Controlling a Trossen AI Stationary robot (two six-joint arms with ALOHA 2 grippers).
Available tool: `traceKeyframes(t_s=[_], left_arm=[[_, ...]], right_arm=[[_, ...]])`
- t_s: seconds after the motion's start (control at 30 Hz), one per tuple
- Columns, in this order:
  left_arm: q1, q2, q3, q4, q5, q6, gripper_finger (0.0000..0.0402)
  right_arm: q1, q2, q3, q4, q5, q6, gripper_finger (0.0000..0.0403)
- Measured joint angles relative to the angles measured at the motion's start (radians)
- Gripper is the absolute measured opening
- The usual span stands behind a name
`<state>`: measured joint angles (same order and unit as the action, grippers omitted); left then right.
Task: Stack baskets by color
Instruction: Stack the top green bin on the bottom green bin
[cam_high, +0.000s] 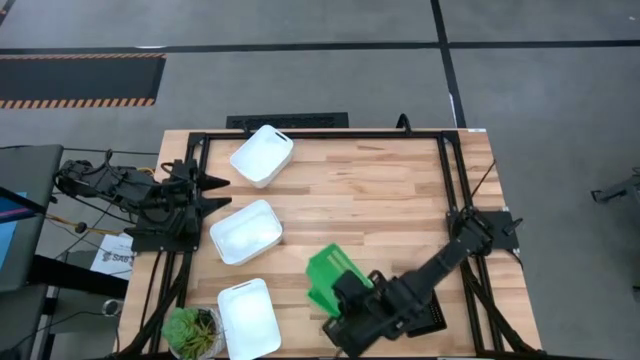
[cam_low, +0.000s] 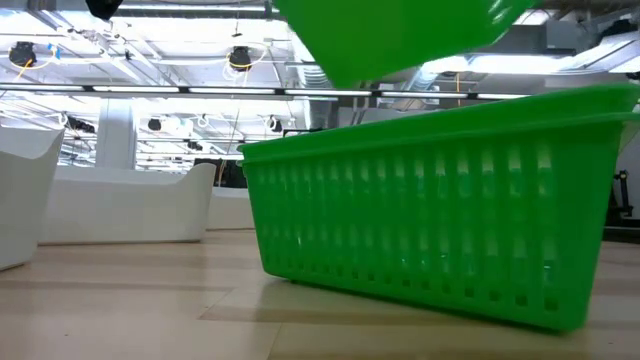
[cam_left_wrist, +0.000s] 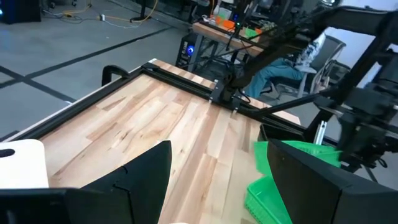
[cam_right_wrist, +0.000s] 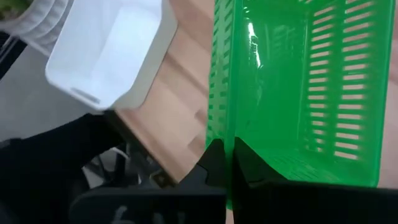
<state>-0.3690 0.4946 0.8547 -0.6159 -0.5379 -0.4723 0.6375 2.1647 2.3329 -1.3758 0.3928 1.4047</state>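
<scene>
Three white baskets lie along the table's left side: far (cam_high: 262, 154), middle (cam_high: 246, 231) and near (cam_high: 248, 318). A green mesh basket (cam_low: 440, 230) stands on its base on the table near the front edge. A second green basket (cam_high: 338, 265) hangs tilted over it, seen from below in the low view (cam_low: 400, 30). My right gripper (cam_right_wrist: 225, 146) is shut on this lifted basket. A black basket (cam_high: 432, 320) lies partly hidden under my right arm. My left gripper (cam_high: 215, 192) waits open at the table's left edge, with nothing between its fingers. My right gripper pinches one mesh wall of the lifted green basket at its rim (cam_right_wrist: 227, 127), one finger inside the basket and one outside. The fingers slant down from the table's near right side. The basket is lifted clear and tilted, above the green basket on the table.
A round potted plant (cam_high: 190, 330) stands at the near left corner, beside the near white basket. A black frame (cam_high: 330, 133) runs round the table's edges. Bare wood (cam_high: 380, 190) spans the middle and far right of the table.
</scene>
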Motion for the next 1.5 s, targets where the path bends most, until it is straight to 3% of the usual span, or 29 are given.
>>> traceKeyframes(t_s=[0.23,0.73,1.37,1.5], left_arm=[[0.000,0.000,0.000,0.000,-0.023,-0.004,0.0254],[0.000,0.000,0.000,-0.010,-0.024,-0.004,0.0254],[0.000,0.000,0.000,-0.023,-0.026,-0.004,0.0254],[0.000,0.000,0.000,-0.023,-0.026,-0.003,0.0254]], right_arm=[[0.062,0.019,0.002,0.046,0.011,-0.118,0.0004],[0.034,0.101,0.000,0.052,-0.120,-0.093,0.0005],[0.038,0.135,-0.001,0.035,-0.138,-0.101,0.0005],[0.037,0.152,0.001,0.026,-0.182,-0.099,0.0005]])
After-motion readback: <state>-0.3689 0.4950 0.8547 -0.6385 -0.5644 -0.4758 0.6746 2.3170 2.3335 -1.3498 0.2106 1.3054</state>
